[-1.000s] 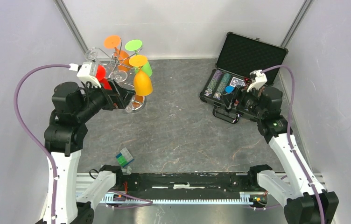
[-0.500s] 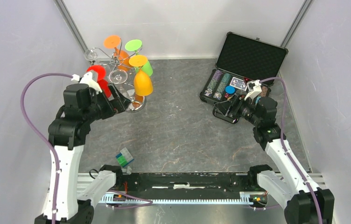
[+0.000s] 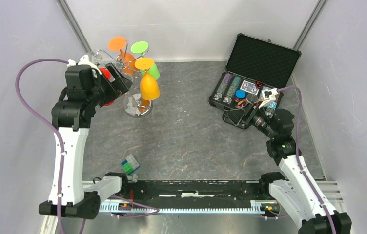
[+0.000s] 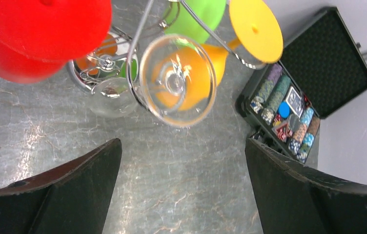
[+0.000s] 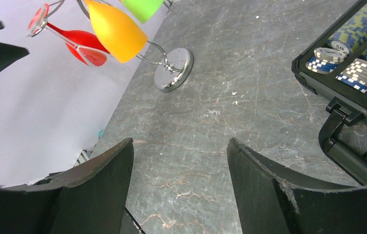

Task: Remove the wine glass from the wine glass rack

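Silver wire wine glass rack [image 3: 137, 106] stands near table's [image 3: 191, 141] far-left corner. Glasses hang bowl-down, feet caught in scroll arms, so removal likely means sliding foot out along arm. Left gripper [image 3: 119, 80] at rack's left side, level with hung glasses. Right gripper [image 3: 237, 117] near right edge by chip case [image 3: 262, 58], seemingly idle.

Left wrist: jaws spread wide, empty. Clear wine glass [image 4: 177, 80] ahead, centred between fingers, not touching. Red glass [image 4: 40, 34] off to left.

Right wrist: jaws parted, holding nothing. Rack well apart.

Setting was a robot lab booth: white walls [image 3: 20, 39], metal corner post [image 3: 75, 27], grey tabletop [image 3: 186, 136], robot arms [image 3: 69, 146] bolted to a rail [image 3: 186, 189].
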Robot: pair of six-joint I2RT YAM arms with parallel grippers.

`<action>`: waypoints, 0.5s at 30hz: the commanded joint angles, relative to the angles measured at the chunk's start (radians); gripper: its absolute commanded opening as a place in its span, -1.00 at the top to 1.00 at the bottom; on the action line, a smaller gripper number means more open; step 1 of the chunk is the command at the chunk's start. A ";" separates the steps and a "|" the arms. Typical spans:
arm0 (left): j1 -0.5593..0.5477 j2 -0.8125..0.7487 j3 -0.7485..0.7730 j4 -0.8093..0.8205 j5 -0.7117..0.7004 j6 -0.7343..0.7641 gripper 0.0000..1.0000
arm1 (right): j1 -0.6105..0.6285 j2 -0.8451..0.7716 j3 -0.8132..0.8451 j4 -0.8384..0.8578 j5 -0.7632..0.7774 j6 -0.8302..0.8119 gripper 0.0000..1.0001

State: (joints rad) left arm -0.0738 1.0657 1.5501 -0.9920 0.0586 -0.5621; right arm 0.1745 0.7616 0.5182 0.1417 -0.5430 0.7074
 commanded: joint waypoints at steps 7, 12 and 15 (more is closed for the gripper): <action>0.146 -0.008 -0.074 0.142 0.047 -0.129 -0.78 | 0.003 -0.054 0.007 -0.022 0.025 0.026 -0.49; 0.190 -0.024 -0.141 0.202 0.116 -0.140 -0.56 | 0.003 -0.041 0.008 -0.015 0.035 0.033 -0.48; 0.210 -0.023 -0.161 0.246 0.181 -0.151 -0.58 | 0.004 -0.039 0.002 -0.001 0.049 0.049 -0.47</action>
State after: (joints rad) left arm 0.1135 1.0538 1.4094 -0.8570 0.1425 -0.6682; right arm 0.1749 0.7216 0.5182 0.1112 -0.5213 0.7330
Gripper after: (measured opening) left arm 0.789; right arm 0.739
